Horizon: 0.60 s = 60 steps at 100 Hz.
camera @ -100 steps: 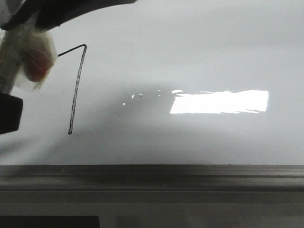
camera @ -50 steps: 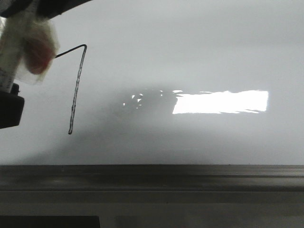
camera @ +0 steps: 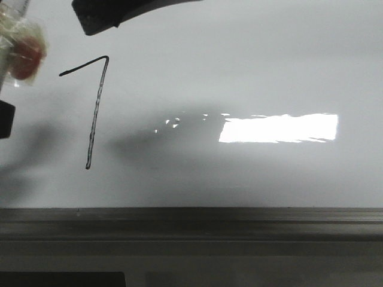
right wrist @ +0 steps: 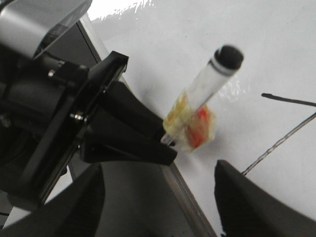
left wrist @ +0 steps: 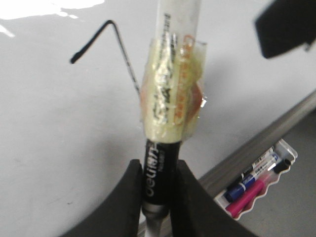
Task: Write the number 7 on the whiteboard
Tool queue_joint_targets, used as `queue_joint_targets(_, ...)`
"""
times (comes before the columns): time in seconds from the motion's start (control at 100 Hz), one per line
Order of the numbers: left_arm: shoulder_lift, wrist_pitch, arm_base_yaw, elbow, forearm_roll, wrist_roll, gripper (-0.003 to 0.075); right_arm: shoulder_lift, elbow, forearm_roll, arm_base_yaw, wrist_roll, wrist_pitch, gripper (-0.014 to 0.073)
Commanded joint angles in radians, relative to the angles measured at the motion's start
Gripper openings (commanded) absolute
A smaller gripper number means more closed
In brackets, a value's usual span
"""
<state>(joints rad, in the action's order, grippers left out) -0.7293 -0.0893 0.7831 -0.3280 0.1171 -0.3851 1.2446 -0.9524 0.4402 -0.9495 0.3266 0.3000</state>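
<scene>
- Nearest in the front view, a dark grey ledge (camera: 191,222) runs the full width along the lower edge of the whiteboard (camera: 239,66)
- The board itself is glossy pale grey-white, with a bright rectangular light reflection (camera: 278,128) right of centre and soft grey shadows lying beside it
- The number 7 (camera: 94,107) stands on the left part of the board, a short slanted top stroke joined to a long wobbly downstroke, all of it uncovered
- The left gripper (left wrist: 157,197) is clamped on a black-and-white marker (left wrist: 170,98) wrapped in yellowish tape; its capped end (right wrist: 227,57) is off the board, left of the 7's top stroke
- The right gripper (right wrist: 158,197) has its fingers (right wrist: 247,202) spread wide with nothing between them, beside the marker
- In the left wrist view, a small tray (left wrist: 259,180) of coloured markers sits below the ledge
</scene>
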Motion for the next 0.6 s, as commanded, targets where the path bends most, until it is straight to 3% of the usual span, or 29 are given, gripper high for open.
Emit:
queue_joint_targets(0.0, -0.002, 0.022, -0.053, -0.064, -0.130, -0.011, -0.0021, -0.029, -0.025, -0.002, 0.006, 0.013, -0.052, 0.0393)
queue_joint_targets(0.2, -0.043, -0.023, -0.162, -0.075, -0.324, -0.011, -0.0020, -0.029, -0.025, -0.002, 0.006, 0.013, -0.058, 0.0383)
queue_joint_targets(0.59, -0.111, 0.009, -0.165, -0.075, -0.320, -0.003, 0.0001, -0.029, -0.025, -0.002, 0.006, 0.013, -0.070, 0.0382)
